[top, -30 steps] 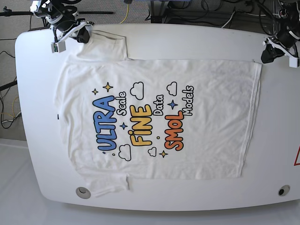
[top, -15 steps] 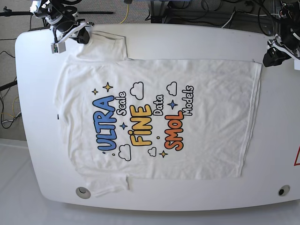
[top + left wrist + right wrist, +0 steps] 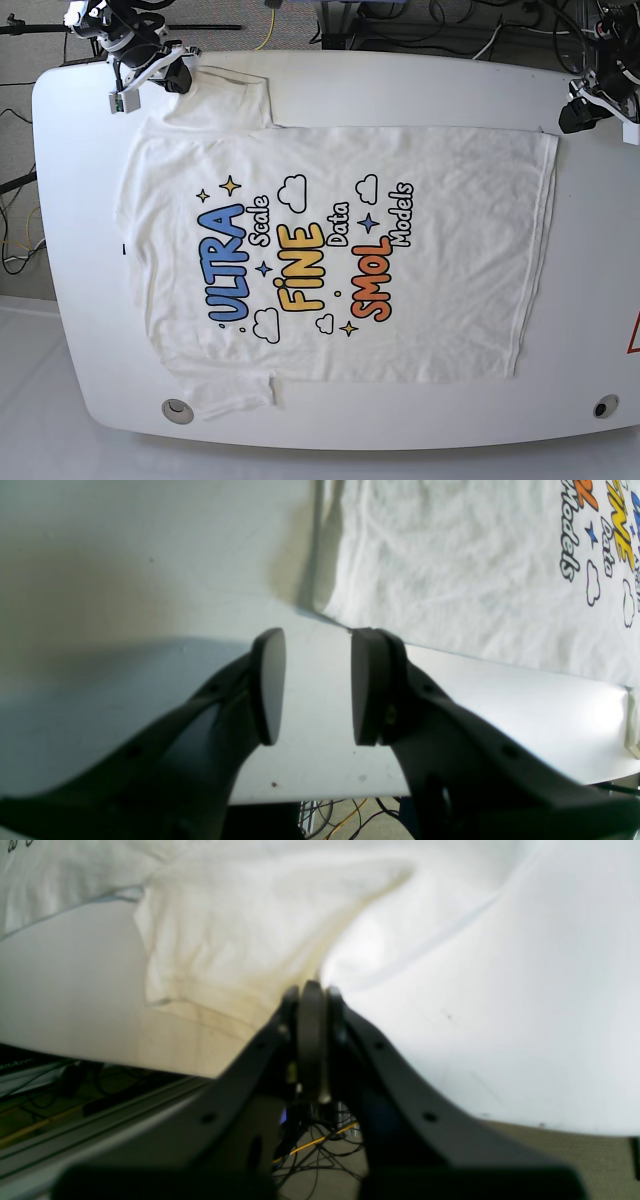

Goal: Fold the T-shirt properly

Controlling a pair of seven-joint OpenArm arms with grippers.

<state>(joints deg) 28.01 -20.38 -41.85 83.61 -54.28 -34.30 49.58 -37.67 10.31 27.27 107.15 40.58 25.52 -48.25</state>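
Note:
The white T-shirt (image 3: 330,250) lies flat and print-up on the white table (image 3: 600,250), collar end to the left in the base view. My left gripper (image 3: 315,685) hovers open over bare table. Nothing sits between its pads, and the hem corner of the T-shirt (image 3: 450,570) lies just past its fingertips. In the base view the left gripper (image 3: 580,113) is at the top right, beside that corner. My right gripper (image 3: 312,1000) is shut at the edge of the upper sleeve (image 3: 225,940), whose cloth ridges run up into the tips. The right gripper (image 3: 178,75) is at the top left in the base view.
Two round fittings (image 3: 178,410) (image 3: 605,406) sit in the table near its front edge. Cables (image 3: 470,25) and stands lie beyond the far edge. The table's rounded edge (image 3: 100,1050) runs just below the right gripper, with the floor beneath.
The left gripper's jaws have come apart, and it has shifted slightly beside the hem corner. The right arm and the shirt have not moved.

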